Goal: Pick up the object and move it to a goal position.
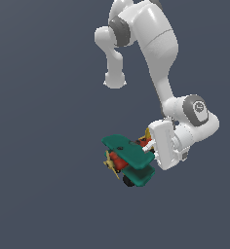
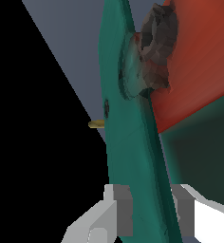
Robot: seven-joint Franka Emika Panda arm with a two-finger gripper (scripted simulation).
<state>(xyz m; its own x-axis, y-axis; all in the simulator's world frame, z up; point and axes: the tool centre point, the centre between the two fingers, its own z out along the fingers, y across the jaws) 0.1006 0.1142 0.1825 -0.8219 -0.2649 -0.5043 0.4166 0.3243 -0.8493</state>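
The toy biplane [image 1: 126, 159] has two teal-green wings, a red body, a yellow propeller and black wheels. It hangs in the air in the lower middle of the exterior view, tilted. My gripper [image 1: 148, 154] is at its right side in the exterior view, shut on the upper wing. In the wrist view the teal wing [image 2: 133, 142] runs edge-on between my two grey fingers [image 2: 117, 211], with the red body [image 2: 194, 66] and a dark part beyond it. A yellow propeller tip [image 2: 97, 124] pokes out past the wing.
The white arm [image 1: 158, 53] comes down from the top of the exterior view. Around the plane there is only a plain dark grey-blue ground [image 1: 44, 146]. No goal marker shows.
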